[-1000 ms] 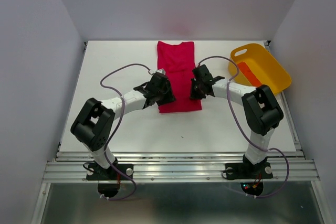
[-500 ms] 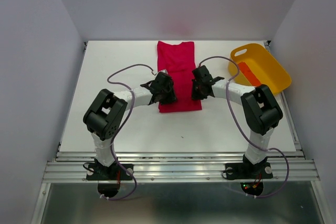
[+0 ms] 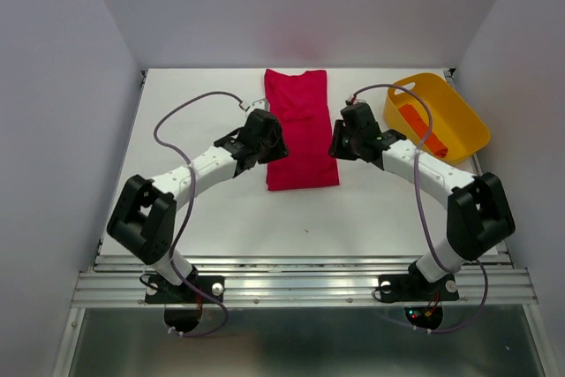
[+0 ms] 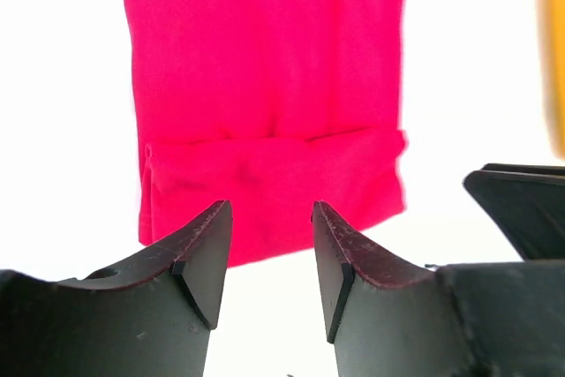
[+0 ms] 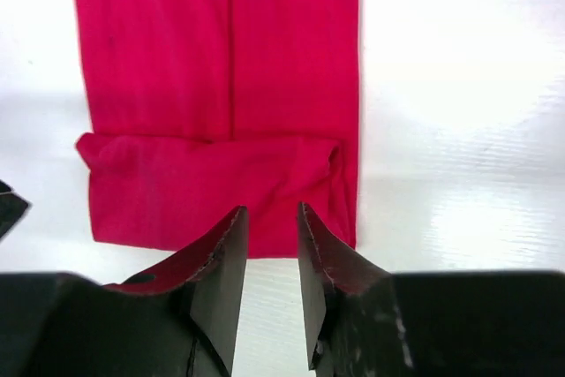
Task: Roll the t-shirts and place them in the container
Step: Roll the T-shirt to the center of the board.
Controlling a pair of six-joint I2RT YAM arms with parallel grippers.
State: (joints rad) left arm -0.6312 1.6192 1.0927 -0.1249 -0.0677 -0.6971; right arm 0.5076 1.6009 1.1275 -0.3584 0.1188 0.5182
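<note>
Lifted away, left hand (image 4: 269, 218) and right hand (image 5: 272, 216) flank crimson t-shirt (image 3: 298, 121) — empty.

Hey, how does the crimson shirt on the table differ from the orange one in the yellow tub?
The crimson shirt lies as a long flat strip with only its near end turned over; the orange shirt is a narrow roll. The crimson shirt rests on the white table, the orange shirt inside the yellow tub. Both are plain reddish cloth.

No legible text, label, brand or number anywhere
</note>
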